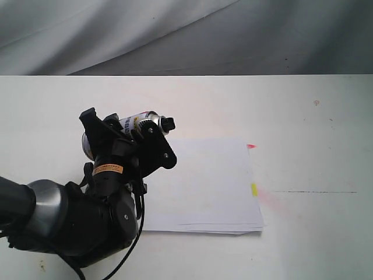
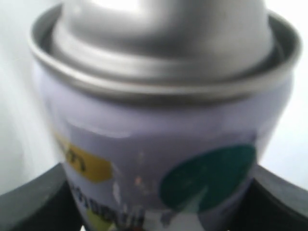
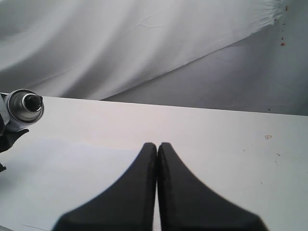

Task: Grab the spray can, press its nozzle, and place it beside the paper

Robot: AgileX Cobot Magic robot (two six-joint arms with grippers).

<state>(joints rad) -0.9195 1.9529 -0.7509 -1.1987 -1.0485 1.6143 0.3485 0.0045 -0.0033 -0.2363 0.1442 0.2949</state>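
My left gripper [image 1: 131,135] is shut on the spray can [image 1: 140,122], holding it tilted above the table's left side with its silver shoulder and black nozzle [image 1: 169,123] aimed right, over the paper's left edge. Close up, the can [image 2: 159,144] fills the left wrist view, white with a teal dot and yellow label, black fingers [image 2: 33,202] on both sides. The paper [image 1: 210,186] lies flat mid-table, with a pink tab and a yellow tab on its right edge. My right gripper [image 3: 157,147] is shut and empty; its view shows the can [image 3: 19,108] and nozzle [image 3: 32,101] far off.
The white table [image 1: 315,116] runs wide to the right of the paper, with a faint dark line and a pinkish stain there. A grey cloth backdrop [image 1: 186,35] hangs behind the table's far edge. The right arm is out of the exterior view.
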